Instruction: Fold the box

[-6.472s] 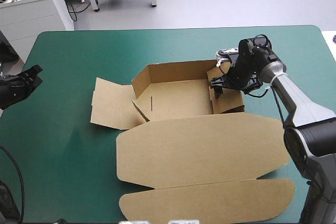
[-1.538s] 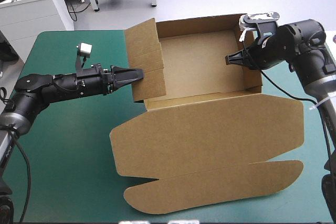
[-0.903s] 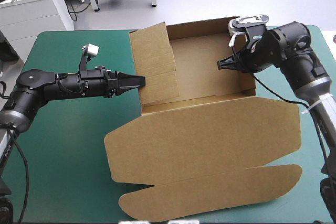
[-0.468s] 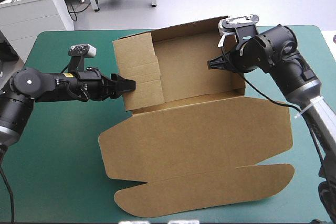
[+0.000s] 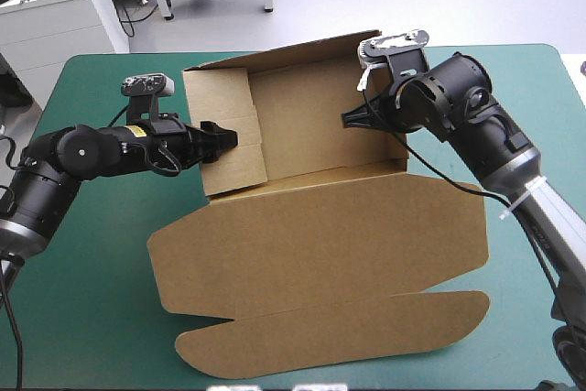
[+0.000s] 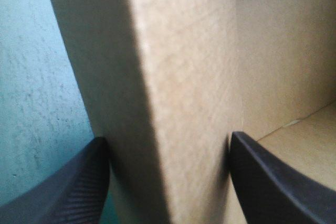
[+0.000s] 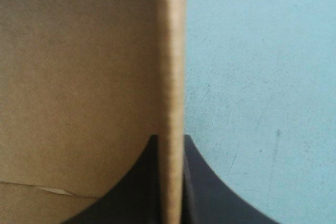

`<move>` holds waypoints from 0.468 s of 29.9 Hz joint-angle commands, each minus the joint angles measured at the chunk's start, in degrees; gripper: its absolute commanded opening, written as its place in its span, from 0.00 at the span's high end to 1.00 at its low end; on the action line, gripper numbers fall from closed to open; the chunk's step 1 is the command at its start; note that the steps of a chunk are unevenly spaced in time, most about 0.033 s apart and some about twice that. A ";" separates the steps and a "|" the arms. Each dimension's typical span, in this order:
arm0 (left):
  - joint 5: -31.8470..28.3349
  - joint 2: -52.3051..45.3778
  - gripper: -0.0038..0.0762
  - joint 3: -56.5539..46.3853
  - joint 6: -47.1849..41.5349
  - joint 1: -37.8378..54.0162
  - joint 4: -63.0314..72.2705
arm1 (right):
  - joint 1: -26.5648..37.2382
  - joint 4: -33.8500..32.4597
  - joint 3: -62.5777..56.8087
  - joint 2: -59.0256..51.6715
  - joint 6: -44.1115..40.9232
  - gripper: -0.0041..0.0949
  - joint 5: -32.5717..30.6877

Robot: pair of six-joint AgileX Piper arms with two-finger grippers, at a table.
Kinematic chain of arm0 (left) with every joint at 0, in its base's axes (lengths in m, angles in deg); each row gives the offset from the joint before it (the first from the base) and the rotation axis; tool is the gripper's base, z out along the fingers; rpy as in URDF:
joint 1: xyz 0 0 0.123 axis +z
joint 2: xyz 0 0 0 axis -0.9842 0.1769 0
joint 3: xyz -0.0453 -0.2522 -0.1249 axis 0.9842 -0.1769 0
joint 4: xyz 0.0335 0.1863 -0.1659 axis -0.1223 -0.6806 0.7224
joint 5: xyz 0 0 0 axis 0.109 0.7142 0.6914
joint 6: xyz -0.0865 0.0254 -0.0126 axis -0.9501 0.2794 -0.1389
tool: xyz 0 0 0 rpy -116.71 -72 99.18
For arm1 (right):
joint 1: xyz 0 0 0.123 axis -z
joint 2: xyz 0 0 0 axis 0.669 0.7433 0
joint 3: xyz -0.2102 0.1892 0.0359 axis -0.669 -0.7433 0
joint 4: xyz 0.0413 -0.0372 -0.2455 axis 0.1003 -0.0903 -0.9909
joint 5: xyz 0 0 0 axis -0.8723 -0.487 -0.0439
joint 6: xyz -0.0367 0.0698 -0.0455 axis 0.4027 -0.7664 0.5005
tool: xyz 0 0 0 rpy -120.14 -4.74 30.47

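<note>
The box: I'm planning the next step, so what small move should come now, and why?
Probably the left gripper should press its folded side wall down into the tray to tuck it, while the right gripper steadies the opposite wall. Both are shut on the box, walls raised, lid flat.

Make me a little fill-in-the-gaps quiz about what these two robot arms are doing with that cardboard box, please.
1. The brown cardboard box is held up over a table cover coloured ___.
2. The left gripper and the right gripper are each shut on a raised ___ of the box, one at either end.
3. Seen from above, the box is ___ at the top, so its inside shows.

Missing words: teal-green; wall; open.
</note>
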 commanded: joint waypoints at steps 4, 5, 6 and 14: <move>-4.76 -1.31 0.37 1.88 -3.01 -0.38 1.57 | -2.07 -1.31 1.85 -2.46 -2.89 0.97 4.48; -5.07 -1.31 0.37 1.88 -3.33 -0.38 1.57 | -2.35 -2.14 1.85 -2.36 -3.34 0.97 4.48; -5.79 -1.31 0.37 1.88 -3.63 -0.38 1.57 | -2.78 -2.85 1.85 -2.36 -3.89 0.97 4.48; -6.51 -1.31 0.42 1.88 -2.59 -0.38 1.57 | -3.75 -5.28 1.85 -2.36 -7.55 0.97 4.76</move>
